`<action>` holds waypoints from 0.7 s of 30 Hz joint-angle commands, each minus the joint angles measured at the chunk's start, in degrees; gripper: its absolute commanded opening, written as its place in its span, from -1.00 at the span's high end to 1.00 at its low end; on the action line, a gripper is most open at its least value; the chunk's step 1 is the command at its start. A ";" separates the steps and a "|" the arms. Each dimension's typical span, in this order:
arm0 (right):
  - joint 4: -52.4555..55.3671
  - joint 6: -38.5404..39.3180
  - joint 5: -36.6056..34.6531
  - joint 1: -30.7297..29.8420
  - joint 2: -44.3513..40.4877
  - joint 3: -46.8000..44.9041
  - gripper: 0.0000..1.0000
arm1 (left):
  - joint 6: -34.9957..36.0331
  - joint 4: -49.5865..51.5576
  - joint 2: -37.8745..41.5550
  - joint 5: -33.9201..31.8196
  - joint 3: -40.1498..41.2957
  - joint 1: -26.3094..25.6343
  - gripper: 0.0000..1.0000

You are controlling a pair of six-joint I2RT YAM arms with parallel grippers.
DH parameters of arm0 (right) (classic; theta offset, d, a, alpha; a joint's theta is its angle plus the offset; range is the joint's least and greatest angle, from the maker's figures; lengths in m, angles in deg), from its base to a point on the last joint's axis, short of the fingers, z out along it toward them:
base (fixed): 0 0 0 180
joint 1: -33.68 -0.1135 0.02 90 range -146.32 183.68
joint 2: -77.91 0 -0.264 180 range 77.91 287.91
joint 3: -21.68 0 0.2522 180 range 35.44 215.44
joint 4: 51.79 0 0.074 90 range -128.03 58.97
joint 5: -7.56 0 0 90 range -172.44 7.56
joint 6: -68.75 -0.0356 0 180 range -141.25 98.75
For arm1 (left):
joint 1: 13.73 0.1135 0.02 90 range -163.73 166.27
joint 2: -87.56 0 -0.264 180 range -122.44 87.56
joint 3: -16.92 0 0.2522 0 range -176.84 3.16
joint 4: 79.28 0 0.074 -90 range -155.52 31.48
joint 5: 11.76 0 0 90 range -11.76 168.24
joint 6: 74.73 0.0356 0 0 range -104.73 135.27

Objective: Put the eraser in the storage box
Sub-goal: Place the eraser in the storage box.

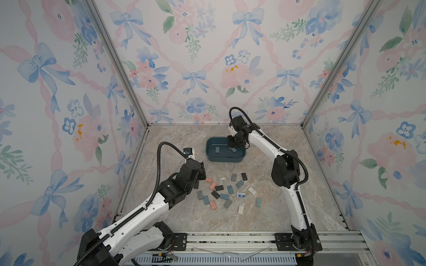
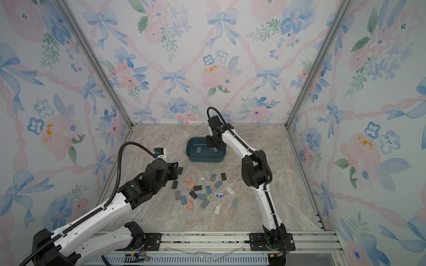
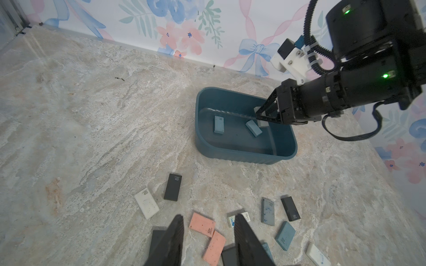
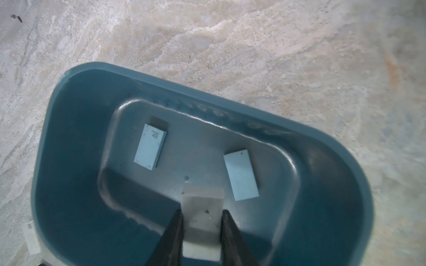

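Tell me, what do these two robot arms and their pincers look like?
The left arm and right arm have white shells with chunky black joints. A ribbed black cable hose loops along each. Small green lights glow on the right one. Each ends in black, tapered, wedge-shaped jaws beside a white camera mount.

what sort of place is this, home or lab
Likely a robot test cell, not a home: a left arm and right arm bolted to an aluminium rail, and flower-print panels boxing in a marble-look tabletop.
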 commanded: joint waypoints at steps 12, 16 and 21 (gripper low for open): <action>5.20 -1.84 0.98 -1.31 9.50 10.67 0.37 | -1.41 0.35 2.04 -0.89 0.97 -0.03 0.22; 4.84 -2.38 0.59 -1.27 10.26 10.68 0.34 | -1.78 0.33 2.39 -0.80 0.97 0.00 0.22; 5.00 -2.42 0.04 -1.24 10.92 10.68 0.31 | -2.01 0.52 2.75 -0.82 0.97 -0.02 0.22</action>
